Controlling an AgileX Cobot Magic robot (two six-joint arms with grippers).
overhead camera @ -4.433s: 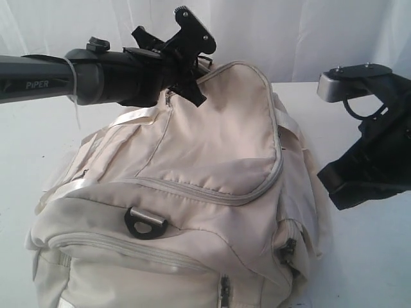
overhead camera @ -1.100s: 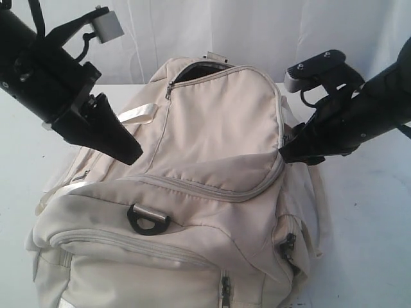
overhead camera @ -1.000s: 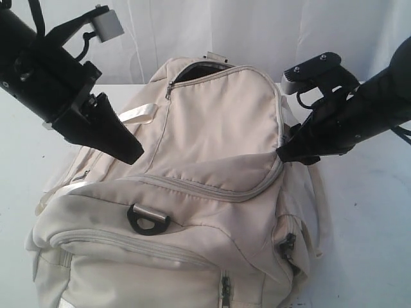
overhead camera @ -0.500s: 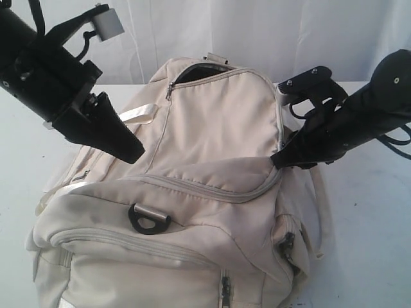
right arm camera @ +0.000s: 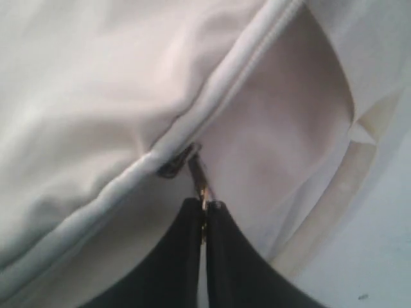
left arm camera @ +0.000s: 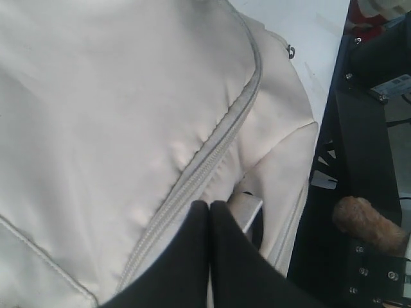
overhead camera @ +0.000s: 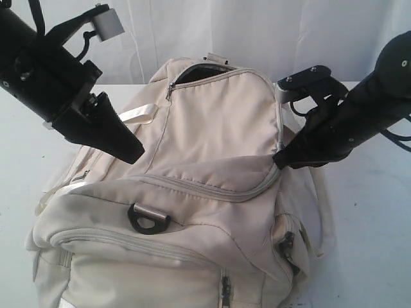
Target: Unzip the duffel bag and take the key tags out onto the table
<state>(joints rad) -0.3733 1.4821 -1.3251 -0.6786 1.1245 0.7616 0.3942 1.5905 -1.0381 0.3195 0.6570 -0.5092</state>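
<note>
The cream duffel bag (overhead camera: 212, 167) lies on the white table (overhead camera: 372, 231), its top zip parted a little at the far end, dark lining showing. My right gripper (overhead camera: 277, 160) sits at the bag's right side, on the curved zip of the top flap. In the right wrist view it (right arm camera: 204, 206) is shut on the metal zip pull (right arm camera: 196, 176). My left gripper (overhead camera: 138, 154) hangs shut and empty above the bag's left side; the left wrist view shows its tips (left arm camera: 209, 205) over a zip seam (left arm camera: 212, 147). The key tags are hidden.
A black D-ring (overhead camera: 148, 220) sits on the bag's near end. Pale webbing straps (overhead camera: 136, 114) trail off the left side and hang down the right. A white curtain closes the back. Dark equipment (left arm camera: 366, 192) stands past the table edge in the left wrist view.
My right gripper moved a little down and in at the bag's right edge and closed on the zip pull. The left arm has moved from the bag's far end to above its left side.
</note>
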